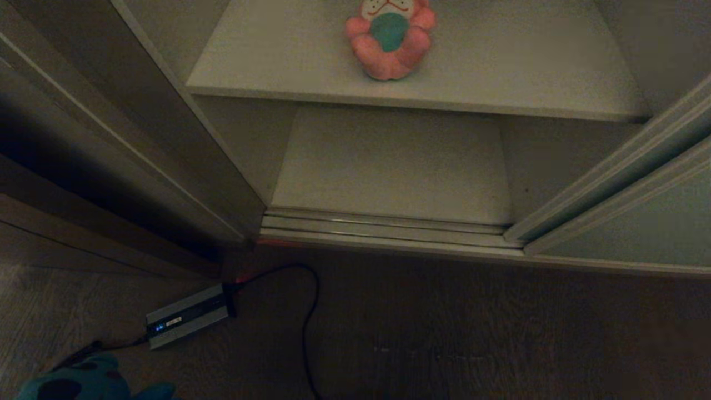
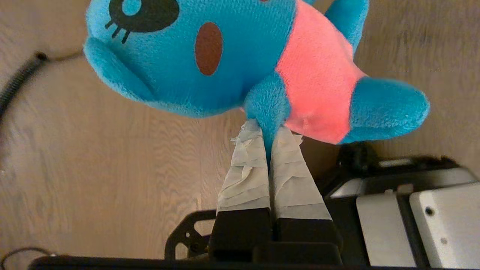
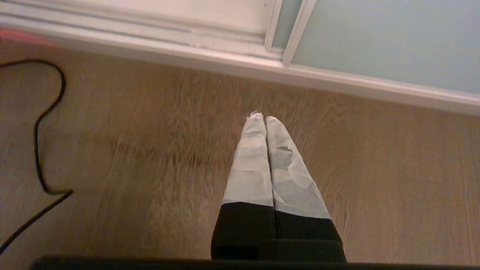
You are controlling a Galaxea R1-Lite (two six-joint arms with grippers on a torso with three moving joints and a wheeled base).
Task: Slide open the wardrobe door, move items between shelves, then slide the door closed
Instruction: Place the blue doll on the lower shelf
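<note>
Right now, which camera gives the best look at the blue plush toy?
The left wrist view: the blue plush toy fills it, pinched by one limb in the shut left gripper above the wood floor. The head view catches only a dim part at its bottom left corner. The right wrist view shows none of it.

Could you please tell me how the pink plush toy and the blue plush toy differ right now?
The pink plush toy sits free on the upper shelf inside the wardrobe; the blue plush toy is outside it, above the wooden floor, pinched by the left claw. The pink toy wears a teal shirt; the blue toy wears a pink one. Both are small soft toys.
</note>
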